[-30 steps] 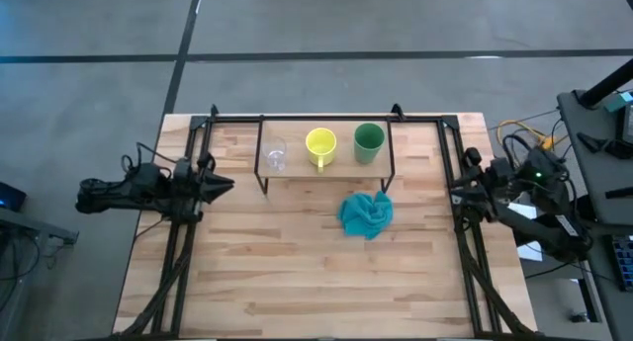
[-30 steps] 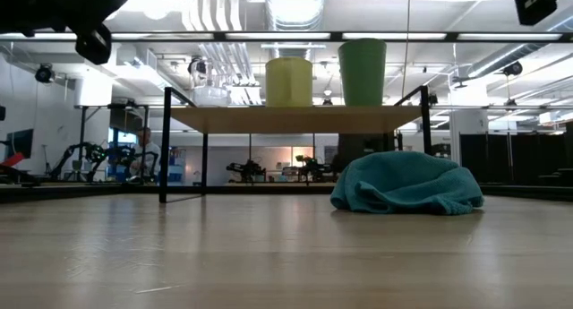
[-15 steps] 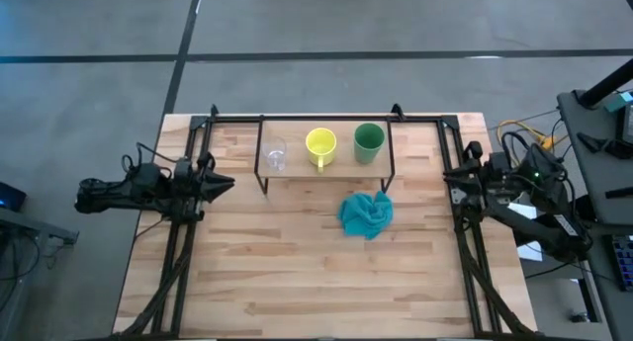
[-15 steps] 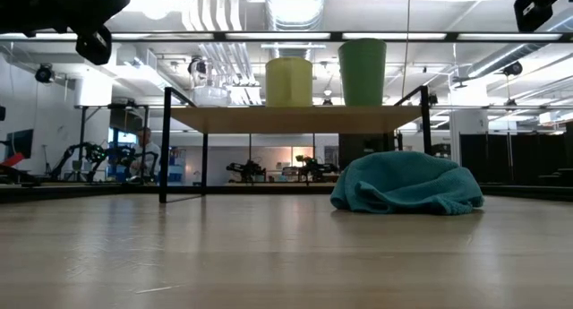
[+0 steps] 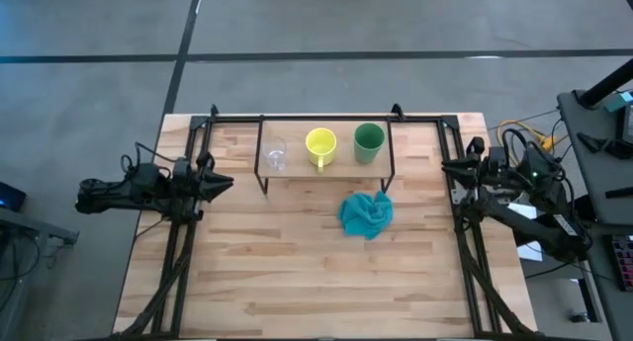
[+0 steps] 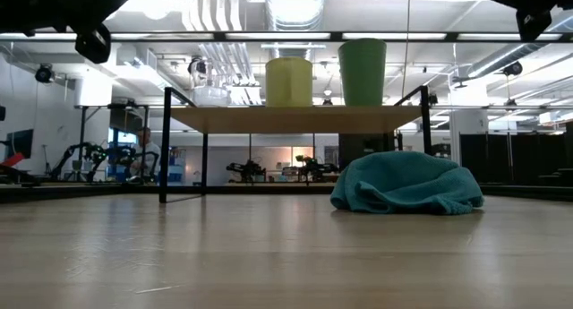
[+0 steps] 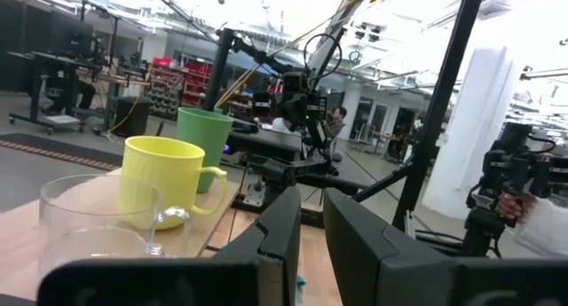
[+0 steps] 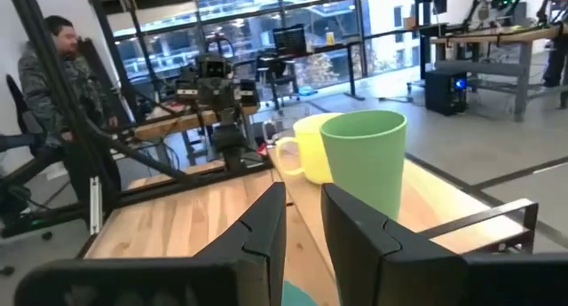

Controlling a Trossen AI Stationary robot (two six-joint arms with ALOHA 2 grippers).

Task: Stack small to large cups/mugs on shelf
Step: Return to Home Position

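With the glass cup [image 5: 274, 155], yellow mug [image 5: 320, 143] and green cup [image 5: 369, 139] lined up small to large on the shelf [image 5: 297, 169] at upper centre, we should park the left gripper [image 5: 226, 183] and right gripper [image 5: 445, 166], fingers [image 7: 277, 233] clenched on nothing, at the worktop [image 5: 297, 282] edges, clear of the shelf's frame.

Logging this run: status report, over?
Left gripper, right gripper shut, empty, at table sides. Clear glass cup, yellow handled mug, green cup side by side on wood plank shelf. Teal cloth on table, blocking neither arm.
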